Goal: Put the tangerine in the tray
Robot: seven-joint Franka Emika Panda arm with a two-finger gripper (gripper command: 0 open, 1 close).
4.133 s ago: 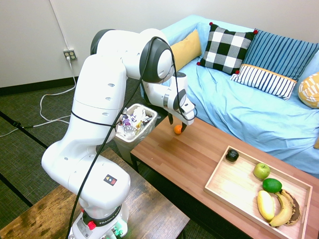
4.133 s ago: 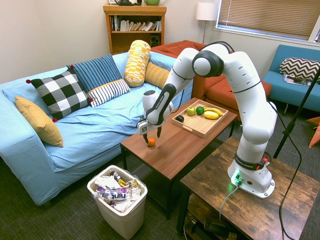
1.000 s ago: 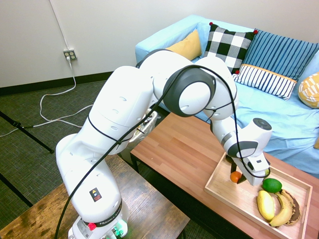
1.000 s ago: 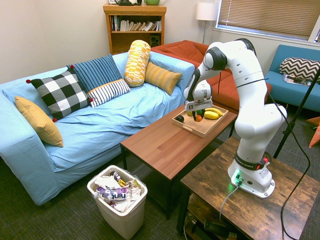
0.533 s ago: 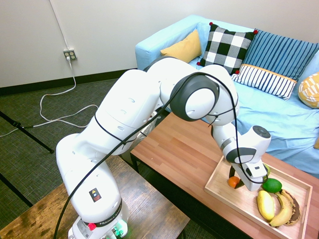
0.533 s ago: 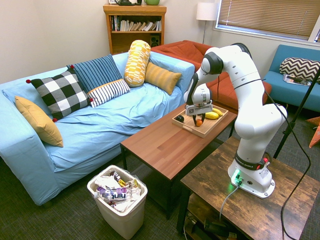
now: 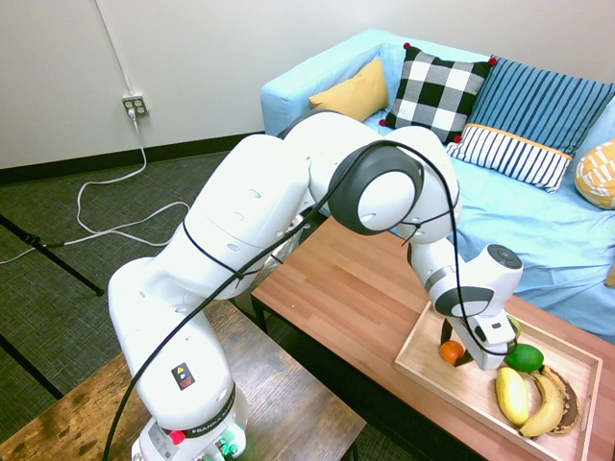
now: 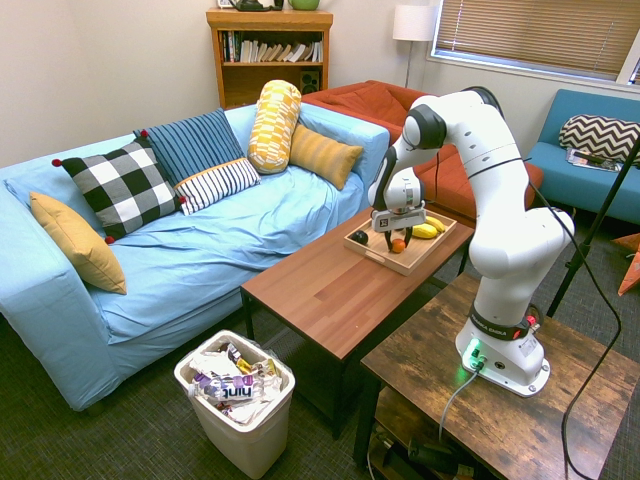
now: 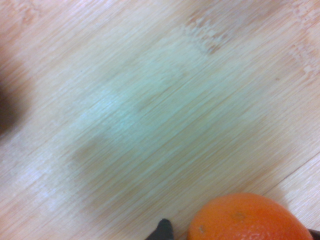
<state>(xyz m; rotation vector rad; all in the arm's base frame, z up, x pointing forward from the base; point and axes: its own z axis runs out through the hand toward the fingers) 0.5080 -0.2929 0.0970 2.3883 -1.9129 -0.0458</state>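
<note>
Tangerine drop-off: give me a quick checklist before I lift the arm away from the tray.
1. Tangerine inside the tray, near its front corner: ok.
2. Tangerine resting on the tray floor: cannot tell; the wrist view shows it low over the wood, but contact is not visible.
3. Jaws of the gripper fully clear of the tangerine: cannot tell; they stand right at the fruit in both exterior views.
4. Neighbours apart from the tangerine: ok; the lime and bananas lie further along the tray.
5. Path straight up: ok, nothing shows above the gripper.
</note>
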